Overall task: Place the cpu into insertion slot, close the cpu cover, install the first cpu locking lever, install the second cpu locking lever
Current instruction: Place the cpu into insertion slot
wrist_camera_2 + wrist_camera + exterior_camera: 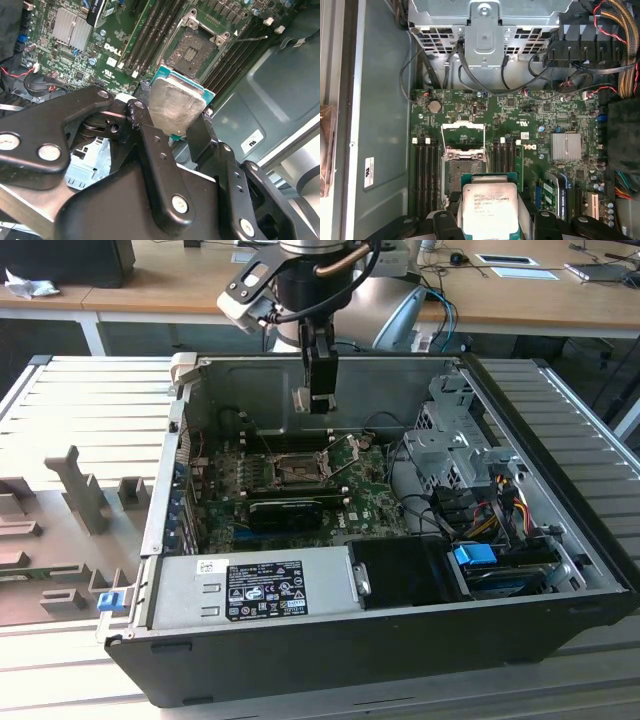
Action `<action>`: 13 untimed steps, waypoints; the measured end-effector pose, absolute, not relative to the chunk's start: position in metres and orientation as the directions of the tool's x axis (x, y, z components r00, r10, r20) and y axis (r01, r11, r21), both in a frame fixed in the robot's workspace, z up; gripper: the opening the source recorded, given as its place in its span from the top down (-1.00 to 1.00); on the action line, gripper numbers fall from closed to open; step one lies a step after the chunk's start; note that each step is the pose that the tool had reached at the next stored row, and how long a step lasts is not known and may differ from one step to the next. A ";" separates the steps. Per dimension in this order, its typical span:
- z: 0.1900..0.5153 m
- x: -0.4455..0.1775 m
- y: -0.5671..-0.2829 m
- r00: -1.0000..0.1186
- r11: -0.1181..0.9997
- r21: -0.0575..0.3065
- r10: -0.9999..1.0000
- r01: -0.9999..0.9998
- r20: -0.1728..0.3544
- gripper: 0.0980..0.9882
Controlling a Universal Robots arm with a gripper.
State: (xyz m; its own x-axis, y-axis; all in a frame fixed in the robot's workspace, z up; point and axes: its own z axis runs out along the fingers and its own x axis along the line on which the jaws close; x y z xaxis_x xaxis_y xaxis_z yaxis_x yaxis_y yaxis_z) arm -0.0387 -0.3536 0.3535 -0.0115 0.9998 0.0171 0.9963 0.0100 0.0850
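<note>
The pincer (171, 112) is clamping the cpu (176, 100) by two opposite edges, its black metal fingers (150, 145) pressing the sides of the chip. The cpu is showing as a thin square with a flat, dull silver lid sitting on a green substrate; in the first wrist view several lines of small dark print are running across the lid. It is hanging in the air above the green motherboard (535, 115), near the insertion slot (462, 172) and apart from it. The slot is lying bare, a dark grainy square inside a silver rim. The cpu cover (463, 128), a thin silver frame, seems to be standing open at the slot's far edge, though the angle is making that hard to judge. Long black memory slots (427, 170) are flanking the socket, and a finned silver heatsink (566, 146) is sitting further along the board. The black computer case (300, 640) is lying open on a ribbed grey bench (70, 400).
</note>
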 end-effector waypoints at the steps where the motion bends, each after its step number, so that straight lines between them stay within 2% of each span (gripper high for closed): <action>1: 0.353 -0.039 -0.354 -0.011 0.009 0.085 1.000 0.996 0.017 0.02; 13: 0.346 -0.039 -0.354 -0.001 0.000 0.085 1.000 0.996 0.017 0.02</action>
